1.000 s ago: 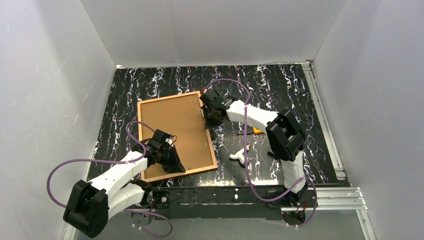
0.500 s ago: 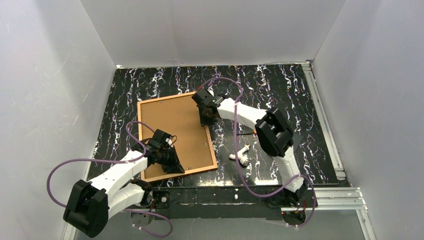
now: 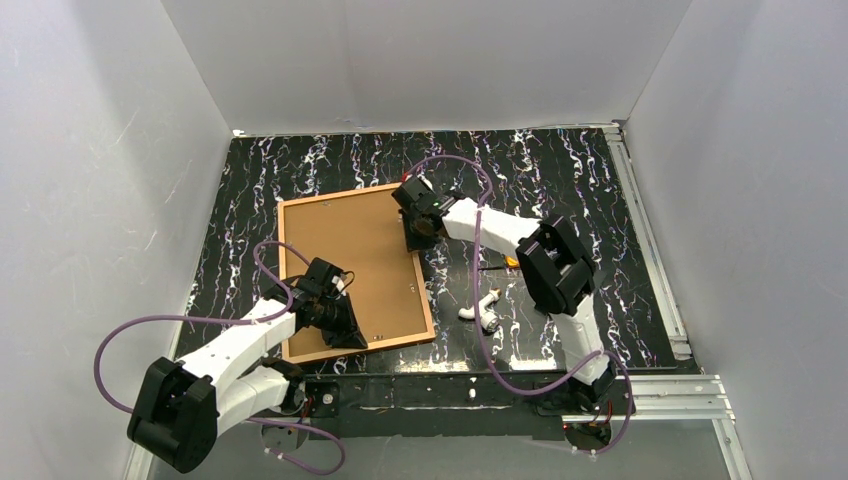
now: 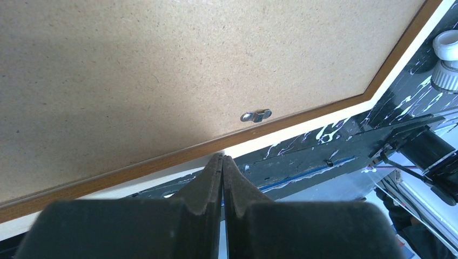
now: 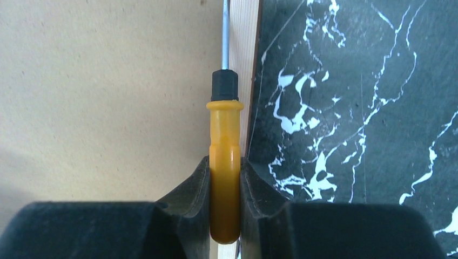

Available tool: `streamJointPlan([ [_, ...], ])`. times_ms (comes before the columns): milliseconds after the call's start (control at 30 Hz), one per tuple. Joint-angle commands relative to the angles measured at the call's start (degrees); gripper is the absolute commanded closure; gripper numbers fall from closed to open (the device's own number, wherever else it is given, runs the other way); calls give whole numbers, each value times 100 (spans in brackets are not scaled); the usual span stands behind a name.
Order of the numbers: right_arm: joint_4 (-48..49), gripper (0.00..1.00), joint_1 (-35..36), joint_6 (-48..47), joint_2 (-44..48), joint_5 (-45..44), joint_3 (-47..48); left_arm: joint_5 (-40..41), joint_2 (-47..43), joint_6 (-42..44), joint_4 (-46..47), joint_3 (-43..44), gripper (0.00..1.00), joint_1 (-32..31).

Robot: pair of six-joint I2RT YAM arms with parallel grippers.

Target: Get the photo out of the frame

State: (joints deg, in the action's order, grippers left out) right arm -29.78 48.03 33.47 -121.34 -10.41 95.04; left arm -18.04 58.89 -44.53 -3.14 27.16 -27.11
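The frame [image 3: 350, 270] lies face down on the table, its tan board back [image 4: 162, 70] up, with a thin light wood rim [image 4: 140, 164]. The photo is hidden under it. My left gripper [image 3: 345, 325] is shut and empty, its tips [image 4: 220, 159] at the frame's near edge, close to a small metal turn clip [image 4: 256, 115]. My right gripper [image 3: 418, 232] is shut on a yellow-handled screwdriver [image 5: 224, 162], held over the frame's right edge [image 5: 246, 81], its thin shaft [image 5: 225, 32] pointing along that rim.
A small white object [image 3: 480, 310] lies on the black marbled table [image 3: 560, 180] right of the frame. A bit of yellow [image 3: 513, 261] shows beside the right arm. White walls close in three sides. A white cylinder [image 4: 447, 59] shows at the left wrist view's right edge.
My right gripper swung left over the frame's upper right corner, then shifted slightly back right along the edge. The left gripper and the frame have not moved.
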Motion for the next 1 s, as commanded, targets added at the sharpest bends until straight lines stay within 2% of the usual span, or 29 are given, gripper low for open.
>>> streamJointPlan([
  [0, -281, 99, -31, -188, 442, -15, -224, 602, 195, 302, -1222, -280, 100, -22],
  [233, -359, 99, -31, -578, 932, 238, -106, 540, 137, 425, -1356, -44, 100, -22],
  [700, -179, 99, -136, -322, 101, 676, 177, 468, 137, 440, -1450, 24, 100, -23],
  [967, -232, 99, -291, -394, -254, 629, 333, 486, 70, 435, -1506, -8, 100, -22],
])
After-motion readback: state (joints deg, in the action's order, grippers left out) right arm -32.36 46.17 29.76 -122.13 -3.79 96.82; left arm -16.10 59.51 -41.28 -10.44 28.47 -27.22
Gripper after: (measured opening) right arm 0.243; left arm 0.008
